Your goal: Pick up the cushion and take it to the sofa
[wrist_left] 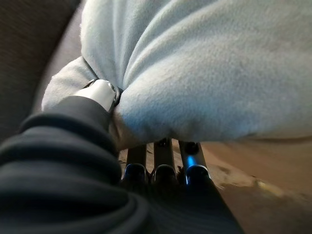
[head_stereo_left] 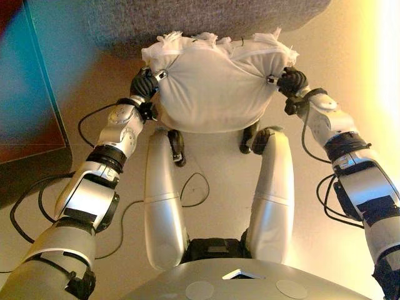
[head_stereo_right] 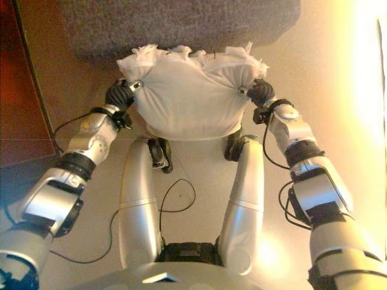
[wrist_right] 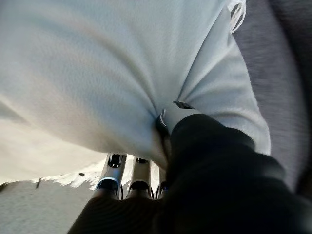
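A white cushion [head_stereo_left: 212,84] with frayed edges hangs in the air between my two hands, in front of the grey sofa [head_stereo_left: 187,22]. My left hand [head_stereo_left: 145,83] pinches the cushion's left side; its thumb [wrist_left: 101,92] and fingers [wrist_left: 163,165] are curled into the cloth [wrist_left: 209,73]. My right hand [head_stereo_left: 291,81] pinches the right side the same way, its thumb [wrist_right: 170,113] dug into the cloth [wrist_right: 97,63]. The cushion's far edge reaches the sofa's front edge.
The grey sofa [head_stereo_right: 181,21] runs across the far side of the view. A dark red and blue panel [head_stereo_left: 25,81] stands at the left on the light floor [head_stereo_left: 350,56].
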Available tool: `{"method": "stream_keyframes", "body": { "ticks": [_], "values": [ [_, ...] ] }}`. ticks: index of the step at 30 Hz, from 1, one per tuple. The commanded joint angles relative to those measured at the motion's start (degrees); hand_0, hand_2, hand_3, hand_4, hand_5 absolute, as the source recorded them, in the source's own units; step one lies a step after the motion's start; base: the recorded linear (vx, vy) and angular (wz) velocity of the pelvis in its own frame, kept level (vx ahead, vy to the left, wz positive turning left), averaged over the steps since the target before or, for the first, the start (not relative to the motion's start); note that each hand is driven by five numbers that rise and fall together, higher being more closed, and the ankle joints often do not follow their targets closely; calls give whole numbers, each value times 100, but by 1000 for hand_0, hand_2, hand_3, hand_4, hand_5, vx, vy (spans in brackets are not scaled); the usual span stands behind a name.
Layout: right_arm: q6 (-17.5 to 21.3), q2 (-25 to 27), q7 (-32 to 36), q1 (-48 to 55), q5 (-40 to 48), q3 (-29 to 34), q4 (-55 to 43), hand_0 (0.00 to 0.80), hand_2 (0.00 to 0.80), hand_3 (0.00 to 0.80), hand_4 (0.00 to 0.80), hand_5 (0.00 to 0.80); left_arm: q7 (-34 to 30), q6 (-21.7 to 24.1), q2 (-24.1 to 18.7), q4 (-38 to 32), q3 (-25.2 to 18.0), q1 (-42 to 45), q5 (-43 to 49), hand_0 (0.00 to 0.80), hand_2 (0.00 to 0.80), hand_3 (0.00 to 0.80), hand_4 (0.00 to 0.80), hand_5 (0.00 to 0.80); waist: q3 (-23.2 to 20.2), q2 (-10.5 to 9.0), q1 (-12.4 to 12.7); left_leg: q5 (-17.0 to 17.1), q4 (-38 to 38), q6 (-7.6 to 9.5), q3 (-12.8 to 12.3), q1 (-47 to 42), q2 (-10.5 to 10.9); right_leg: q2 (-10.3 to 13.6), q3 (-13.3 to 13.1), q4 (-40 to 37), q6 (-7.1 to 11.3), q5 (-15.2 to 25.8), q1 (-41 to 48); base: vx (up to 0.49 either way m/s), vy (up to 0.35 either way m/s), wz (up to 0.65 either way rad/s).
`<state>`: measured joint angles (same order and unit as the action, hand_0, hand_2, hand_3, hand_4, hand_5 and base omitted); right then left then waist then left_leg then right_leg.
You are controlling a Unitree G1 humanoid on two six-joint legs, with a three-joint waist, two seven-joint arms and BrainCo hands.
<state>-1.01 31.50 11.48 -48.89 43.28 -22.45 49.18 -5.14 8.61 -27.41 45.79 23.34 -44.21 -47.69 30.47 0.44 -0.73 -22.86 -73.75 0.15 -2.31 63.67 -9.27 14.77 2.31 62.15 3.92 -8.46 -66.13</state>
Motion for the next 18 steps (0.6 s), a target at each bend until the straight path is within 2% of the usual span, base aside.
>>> {"method": "stream_keyframes", "body": {
  "ticks": [1, 6, 11, 13, 14, 18],
  "values": [
    [852, -254, 101, -27, 488, 340, -908, 800, 800, 800, 800, 800, -267, 783, 333, -829, -327, -72, 50, 800, 800, 800, 800, 800, -253, 127, 120, 773, 1307, -244, 74, -787, 56, 112, -62, -381, 11, -9, 1002, 57, -35, -9],
    [1062, -472, -112, 639, 496, 556, -1513, 800, 800, 800, 800, 800, -251, 865, 426, -1205, -399, 426, 248, 800, 800, 800, 800, 800, -592, 19, 199, 1079, 2502, -285, -9, -1722, 208, 173, 229, -1407, 107, 184, 1906, 122, -55, 2],
    [1035, -597, -527, 1439, 167, 744, -2152, 800, 800, 800, 800, 800, -47, 571, 485, -1710, -464, 1096, 490, 800, 800, 800, 800, 800, -913, -108, 255, 1425, 3661, -361, -1, -2718, 321, 212, 517, -2593, 196, 408, 2981, 176, -68, 14],
    [1064, -597, -627, 1570, 76, 760, -2303, 800, 800, 800, 800, 800, -19, 532, 501, -1847, -510, 1222, 428, 800, 800, 800, 800, 800, -959, -128, 257, 1521, 3925, -373, 38, -2940, 323, 199, 552, -2862, 216, 469, 3208, 37, -38, 3],
    [1117, -628, -691, 1690, -17, 778, -2397, 800, 800, 800, 800, 800, 36, 535, 521, -1950, -559, 1319, 495, 800, 800, 800, 800, 800, -1014, -156, 246, 1761, 4190, -346, 62, -3059, 359, 194, 595, -3158, 185, 671, 3342, -9, -40, -9],
    [1244, -712, -1121, 2310, -570, 921, -2908, 800, 800, 800, 800, 800, 292, 681, 632, -2372, -641, 1828, 577, 800, 800, 800, 800, 800, -1257, -234, 223, 2006, 4903, -346, 124, -3791, 409, 49, 627, -3889, 244, 804, 4114, 97, -103, -8]
  ]
}}
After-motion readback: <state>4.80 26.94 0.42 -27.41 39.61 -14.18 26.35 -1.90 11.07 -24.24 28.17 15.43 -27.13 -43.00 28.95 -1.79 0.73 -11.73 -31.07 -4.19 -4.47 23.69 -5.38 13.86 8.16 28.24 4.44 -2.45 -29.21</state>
